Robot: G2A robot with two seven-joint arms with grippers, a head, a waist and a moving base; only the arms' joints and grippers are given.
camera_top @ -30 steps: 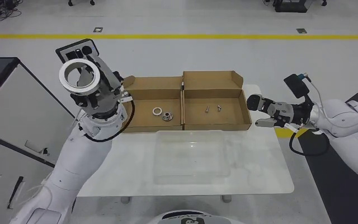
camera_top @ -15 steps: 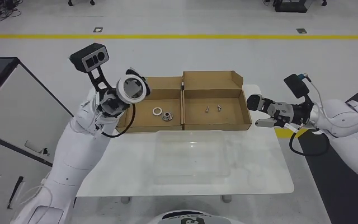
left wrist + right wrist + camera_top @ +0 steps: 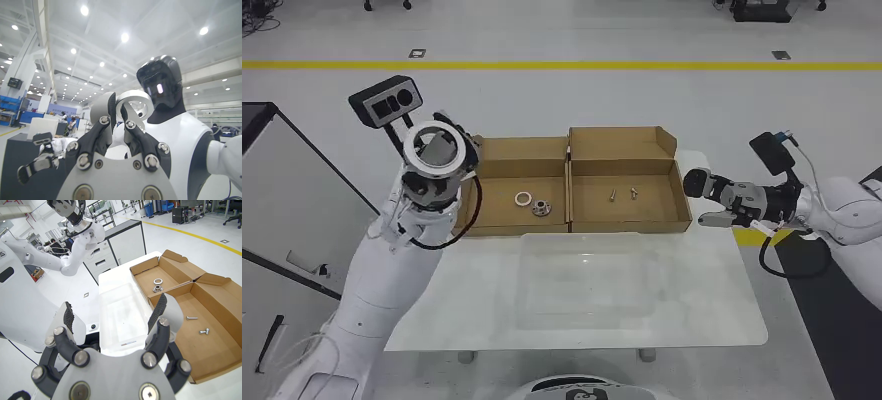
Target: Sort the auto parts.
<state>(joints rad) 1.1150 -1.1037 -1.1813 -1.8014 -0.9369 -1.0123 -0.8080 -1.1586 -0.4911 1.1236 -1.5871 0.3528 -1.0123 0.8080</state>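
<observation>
My left gripper (image 3: 117,108) is shut on the rim of a large silver ring (image 3: 132,95), held high in the air. From above, the ring (image 3: 435,148) hangs just left of the left cardboard box (image 3: 512,150). That box holds a small ring (image 3: 525,198) and a flanged hub (image 3: 542,208). Three bolts (image 3: 612,195) (image 3: 633,191) lie in the right cardboard box (image 3: 627,140). My right gripper (image 3: 700,200) stands open and empty off the right box's outer end; in its own view the right gripper (image 3: 115,304) looks over both boxes.
A clear plastic tray (image 3: 542,245) sits on the white table (image 3: 722,300) in front of the boxes. A grey cabinet (image 3: 282,200) stands beside the table's left end.
The left arm has swung with the ring: first high and near the camera, then toward the left box, now back to the left a little. The right arm has kept still.
</observation>
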